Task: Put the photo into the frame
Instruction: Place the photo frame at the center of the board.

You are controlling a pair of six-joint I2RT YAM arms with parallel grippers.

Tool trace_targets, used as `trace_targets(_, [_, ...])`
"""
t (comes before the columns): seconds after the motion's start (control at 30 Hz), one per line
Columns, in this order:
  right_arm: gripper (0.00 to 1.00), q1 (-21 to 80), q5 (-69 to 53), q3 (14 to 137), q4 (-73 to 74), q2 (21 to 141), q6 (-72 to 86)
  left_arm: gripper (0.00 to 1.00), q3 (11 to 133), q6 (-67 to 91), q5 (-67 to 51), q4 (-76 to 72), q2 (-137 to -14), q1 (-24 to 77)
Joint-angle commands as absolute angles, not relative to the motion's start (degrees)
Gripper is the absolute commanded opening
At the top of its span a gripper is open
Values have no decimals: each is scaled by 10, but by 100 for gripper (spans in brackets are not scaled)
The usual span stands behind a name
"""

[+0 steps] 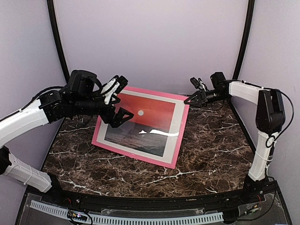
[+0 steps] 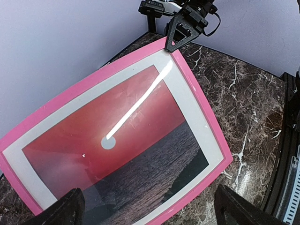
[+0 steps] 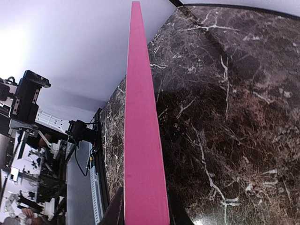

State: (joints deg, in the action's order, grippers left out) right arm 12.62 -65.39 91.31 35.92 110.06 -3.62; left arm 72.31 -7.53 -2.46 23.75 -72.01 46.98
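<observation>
The pink-red frame (image 1: 182, 136) is tilted up off the table, its far right corner raised, with the sunset photo (image 1: 154, 110) inside it behind a glare streak. My right gripper (image 1: 192, 100) is shut on the frame's far right corner. In the right wrist view the pink edge (image 3: 140, 140) runs out from between the jaws of that gripper (image 3: 145, 220), with a shadow under it. My left gripper (image 1: 119, 103) hovers open and empty over the frame's left part. Its wrist view looks down between the gripper's tips (image 2: 150, 215) at the photo (image 2: 136, 136), the frame (image 2: 93, 77) and the right gripper (image 2: 185, 28).
The dark marble table (image 1: 211, 140) is walled by pale panels behind and at both sides. A black rail with a white cable strip (image 1: 140, 218) runs along the near edge. Black corner posts (image 1: 243, 37) stand at the back.
</observation>
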Motion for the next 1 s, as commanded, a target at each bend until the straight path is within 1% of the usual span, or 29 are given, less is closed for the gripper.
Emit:
trace_targets(0.0, [4, 109, -644, 929, 394, 1150, -79, 99, 698, -47, -25, 206, -716, 466])
trace_targets(0.3, [23, 82, -658, 907, 328, 1218, -15, 99, 674, -34, -36, 192, -713, 466])
trace_targets(0.73, [34, 58, -645, 889, 276, 1292, 35, 99, 643, -13, -21, 187, -709, 466])
trace_targets(0.97, [42, 45, -615, 875, 255, 1296, 62, 99, 622, 7, 32, 173, -721, 466])
